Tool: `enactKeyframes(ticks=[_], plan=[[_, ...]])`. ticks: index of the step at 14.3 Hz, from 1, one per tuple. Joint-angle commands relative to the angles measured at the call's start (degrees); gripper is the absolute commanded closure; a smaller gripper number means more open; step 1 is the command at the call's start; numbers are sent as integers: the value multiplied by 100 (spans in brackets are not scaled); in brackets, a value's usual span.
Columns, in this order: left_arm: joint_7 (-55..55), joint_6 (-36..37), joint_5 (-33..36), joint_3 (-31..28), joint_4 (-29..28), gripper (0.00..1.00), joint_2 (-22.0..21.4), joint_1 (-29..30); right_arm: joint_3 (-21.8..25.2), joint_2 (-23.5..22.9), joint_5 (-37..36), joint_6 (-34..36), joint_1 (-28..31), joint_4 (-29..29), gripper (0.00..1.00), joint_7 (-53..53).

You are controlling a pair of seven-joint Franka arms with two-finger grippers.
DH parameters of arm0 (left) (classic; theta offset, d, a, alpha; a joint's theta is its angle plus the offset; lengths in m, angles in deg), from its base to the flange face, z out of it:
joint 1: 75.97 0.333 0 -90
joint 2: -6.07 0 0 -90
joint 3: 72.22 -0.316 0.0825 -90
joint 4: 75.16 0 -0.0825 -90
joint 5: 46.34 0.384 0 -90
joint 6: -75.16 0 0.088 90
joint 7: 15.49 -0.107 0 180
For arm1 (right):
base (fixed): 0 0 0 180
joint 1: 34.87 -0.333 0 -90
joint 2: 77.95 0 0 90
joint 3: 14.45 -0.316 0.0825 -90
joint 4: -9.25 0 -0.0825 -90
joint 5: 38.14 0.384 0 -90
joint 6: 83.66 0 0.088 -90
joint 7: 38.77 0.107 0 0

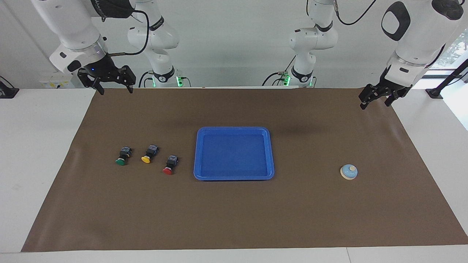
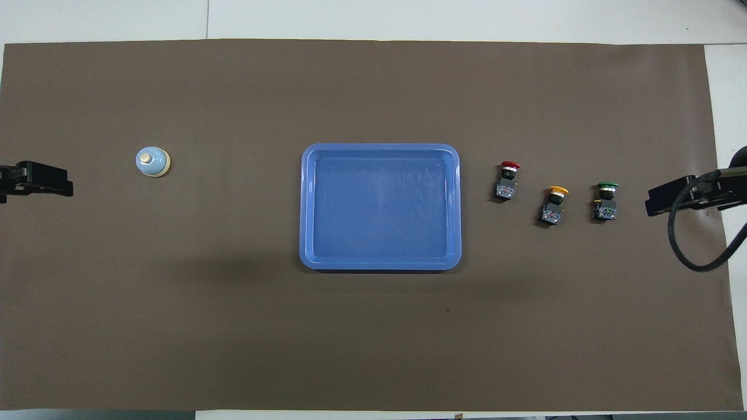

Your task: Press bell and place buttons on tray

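From the camera facing the robots, the blue tray [image 1: 234,153] sits at the middle of the brown mat [image 1: 234,219] with nothing in it. Taking the tray as the centre of a clock, the three buttons lie at about nine o'clock, toward the right arm's end: the red button [image 1: 170,164] just beside the tray, then the yellow button [image 1: 149,153], then the green button [image 1: 123,155], each on its side and apart from its neighbours. The bell [image 1: 349,172] stands at about three o'clock, well apart from the tray, toward the left arm's end. The left gripper [image 1: 376,101] hangs in the air over the mat's corner at two o'clock, its fingers spread and holding nothing. The right gripper [image 1: 114,88] hangs over the mat's corner at ten o'clock, fingers spread and likewise empty.

From the overhead camera the clock turns round. The tray [image 2: 380,149] is central, the bell [image 2: 153,161] at nine o'clock, and the red button [image 2: 506,180], yellow button [image 2: 553,205] and green button [image 2: 605,200] run out toward three o'clock. Only the tip of the left gripper [image 2: 44,180] shows at the nine o'clock edge, over the mat. The right gripper [image 2: 683,195] shows at three o'clock, over the mat's edge just past the green button.
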Motion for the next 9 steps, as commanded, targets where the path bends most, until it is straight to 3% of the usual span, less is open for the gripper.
enactKeyframes(ticks=[1, 4, 7, 9], plan=[[-44, 297, 134, 8, -38, 0, -15, -56, 19, 127, 16, 43, 16, -139, 0, -86], [-44, 841, 64, 8, 199, 0, 20, -57, 19, 127, 16, 113, 34, -139, 0, -94], [-53, 825, -51, 17, 200, 0, 3, -57, 19, 136, 16, 70, -36, -156, 0, -42], [-62, 790, -51, 26, 191, 0, -6, -161, -34, 276, 16, -192, -54, -471, 0, 229]])
